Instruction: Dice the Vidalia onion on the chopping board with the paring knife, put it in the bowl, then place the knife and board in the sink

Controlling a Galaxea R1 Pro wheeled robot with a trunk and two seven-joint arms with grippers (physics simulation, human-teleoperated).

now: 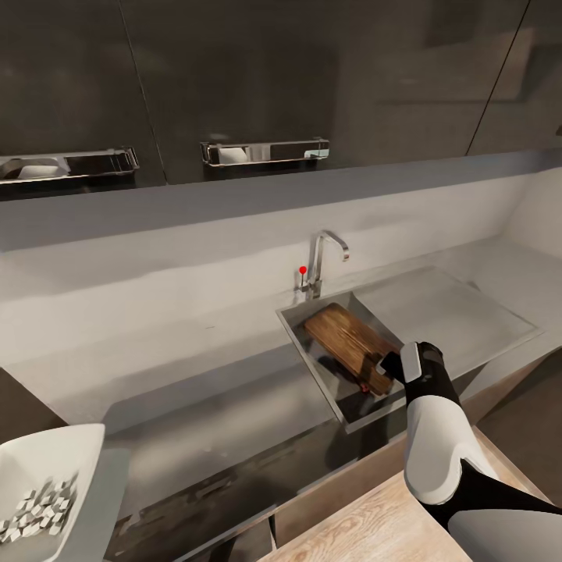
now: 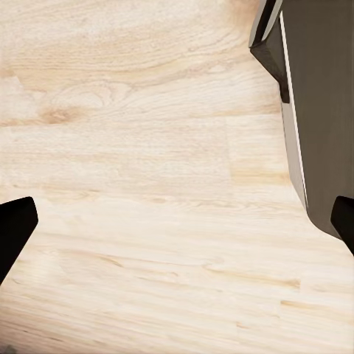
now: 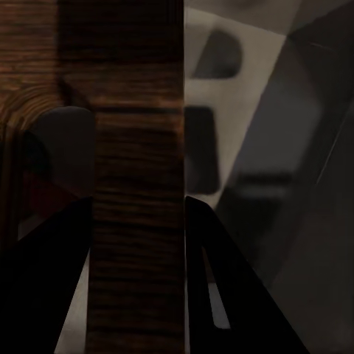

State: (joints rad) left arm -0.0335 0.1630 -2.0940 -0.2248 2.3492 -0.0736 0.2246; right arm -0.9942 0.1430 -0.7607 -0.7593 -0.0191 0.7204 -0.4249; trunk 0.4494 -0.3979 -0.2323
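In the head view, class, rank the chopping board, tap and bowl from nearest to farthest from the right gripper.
1. chopping board: in the sink, at the right gripper.
2. tap: behind the sink.
3. bowl: far left, holding dice.

Head view looks forward and down from above at the countertop [image 1: 195, 343], the sink [image 1: 312, 343] mid-frame and upper cabinets [image 1: 234, 78] behind. Left wrist view faces straight down on pale wood floor [image 2: 147, 184], well off it. Right wrist view sits very close on the chopping board [image 3: 136, 184] edge; head view shares that board [image 1: 347, 339].
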